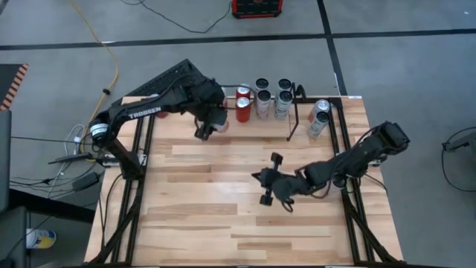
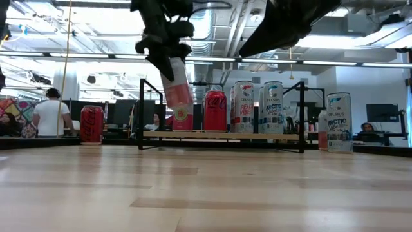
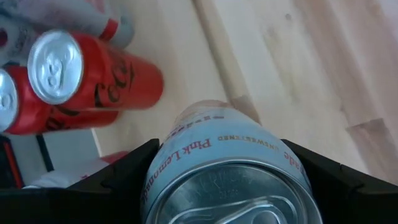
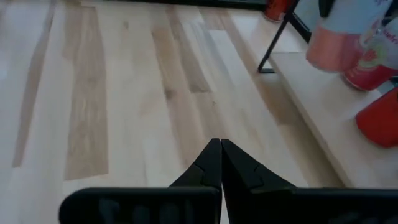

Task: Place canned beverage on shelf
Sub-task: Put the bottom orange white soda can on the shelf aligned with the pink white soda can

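Above wooden table [image 1: 223,193], left claw [image 2: 168,55] pinches pink can [image 2: 178,90] tilted over shelf [image 2: 219,135].

Wooden table with a low shelf at its far edge

The light plank table [image 1: 223,201] carries the shelf [image 2: 219,135]; on its board stand two red cans [image 2: 214,111], four pale cans [image 2: 257,107] and a pink can. Another pale can [image 2: 338,122] and a third red can [image 2: 92,124] stand beside the shelf.

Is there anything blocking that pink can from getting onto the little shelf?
Nothing visible blocks it. The left hand holds the pink can tilted in the air at the shelf's left end, above the board. The nearest neighbour, another pink can, stands on the board behind, leaving open board beneath.
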`<state>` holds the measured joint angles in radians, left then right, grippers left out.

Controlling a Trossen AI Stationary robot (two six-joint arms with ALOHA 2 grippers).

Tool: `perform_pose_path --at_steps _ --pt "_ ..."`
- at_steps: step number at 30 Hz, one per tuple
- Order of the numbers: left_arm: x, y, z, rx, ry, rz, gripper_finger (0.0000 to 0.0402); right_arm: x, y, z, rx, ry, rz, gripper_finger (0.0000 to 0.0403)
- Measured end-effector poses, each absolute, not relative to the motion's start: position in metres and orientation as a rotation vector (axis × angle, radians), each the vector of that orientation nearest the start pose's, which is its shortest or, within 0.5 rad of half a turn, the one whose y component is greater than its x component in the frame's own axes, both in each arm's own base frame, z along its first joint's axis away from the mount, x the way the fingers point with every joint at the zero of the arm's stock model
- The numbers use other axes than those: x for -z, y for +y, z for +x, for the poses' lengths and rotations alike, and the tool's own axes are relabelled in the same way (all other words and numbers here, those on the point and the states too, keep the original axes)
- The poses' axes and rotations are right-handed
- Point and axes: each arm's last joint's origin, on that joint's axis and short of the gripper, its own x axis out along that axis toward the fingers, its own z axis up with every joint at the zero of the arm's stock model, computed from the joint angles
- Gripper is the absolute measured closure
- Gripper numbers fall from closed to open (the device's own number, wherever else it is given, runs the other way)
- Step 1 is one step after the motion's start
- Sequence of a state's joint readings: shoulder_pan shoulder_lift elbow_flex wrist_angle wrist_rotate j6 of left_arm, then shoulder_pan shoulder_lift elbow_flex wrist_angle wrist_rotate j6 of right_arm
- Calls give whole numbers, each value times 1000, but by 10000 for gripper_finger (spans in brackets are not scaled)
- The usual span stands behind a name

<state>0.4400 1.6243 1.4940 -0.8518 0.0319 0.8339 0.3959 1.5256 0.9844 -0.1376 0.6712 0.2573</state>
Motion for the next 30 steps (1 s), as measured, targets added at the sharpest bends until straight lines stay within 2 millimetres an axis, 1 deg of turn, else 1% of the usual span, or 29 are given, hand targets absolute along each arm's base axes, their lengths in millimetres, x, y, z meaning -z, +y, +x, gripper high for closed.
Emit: perform_pose_path --at_steps 2,4,6,8,11,16,18,23,28,30 --pt "-308 149 312 54 1035 540 123 -240 97 301 320 560 -100 378" --pt "-306 151 317 54 1015 570 123 -245 88 300 302 574 -107 378" --pt "-302 151 322 70 1040 606 123 -249 81 300 288 581 -110 378" --pt "-298 155 322 65 1083 622 123 -252 74 296 287 602 -121 378" --pt "-289 165 323 61 1103 608 123 -258 66 293 278 609 -134 378" --pt "-274 178 325 74 1137 543 123 -261 54 289 272 640 -159 378" --pt "-269 178 325 94 1156 514 123 -262 50 290 267 636 -158 378" --pt "-265 176 323 132 1170 471 123 -261 40 289 284 673 -182 378" --pt "-265 176 322 107 1179 423 123 -260 30 290 251 688 -173 378" --pt "-265 176 322 90 1181 401 112 -260 27 291 248 691 -166 378"
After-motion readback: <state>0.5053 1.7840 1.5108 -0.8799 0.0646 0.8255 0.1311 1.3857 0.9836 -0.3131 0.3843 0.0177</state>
